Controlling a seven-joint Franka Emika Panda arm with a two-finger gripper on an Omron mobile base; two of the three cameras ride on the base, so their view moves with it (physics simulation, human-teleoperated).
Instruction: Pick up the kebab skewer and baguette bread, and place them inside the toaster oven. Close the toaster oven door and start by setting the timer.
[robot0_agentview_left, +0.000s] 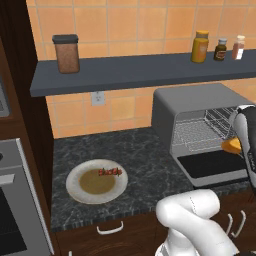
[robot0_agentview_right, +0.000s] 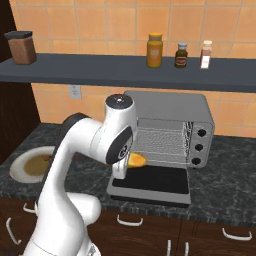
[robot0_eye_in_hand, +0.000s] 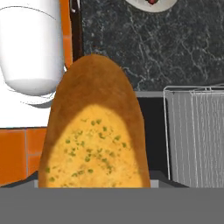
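The baguette bread (robot0_eye_in_hand: 94, 131) is a rounded, tapered loaf with a brown crust and a golden-orange face flecked with green, and it rises straight up from the bottom of the hand view, right where the fingers sit. The hand (robot0_agentview_left: 239, 146) is closed on the loaf, holding it in the air just in front of the toaster oven (robot0_agentview_right: 170, 112) and above the toaster oven door (robot0_agentview_right: 152, 184). From the right base view one orange end (robot0_agentview_right: 137, 160) of the loaf pokes out from behind the white arm.

The oven is a smooth grey metal box standing toward the right end of the bench (robot0_agentview_left: 145, 160), whose top is dark speckled stone. Its mouth is open, showing a thin wire rack (robot0_agentview_right: 160, 142), and three small dark knobs (robot0_agentview_right: 200, 147) run down its right side. The door is a dark glass panel in a grey frame, folded down flat toward the bench's front edge.

Near the left front of the bench sits a round pale plate (robot0_agentview_left: 75, 192) with a brownish centre. The kebab skewer (robot0_agentview_left: 110, 172), a short stick of dark red chunks, lies on the plate's far right part, well apart from the oven.

Above, a dark shelf (robot0_agentview_left: 130, 75) carries a brown canister (robot0_agentview_left: 66, 53) at its left and three small bottles (robot0_agentview_left: 219, 47) at its right. An orange tiled wall stands behind.
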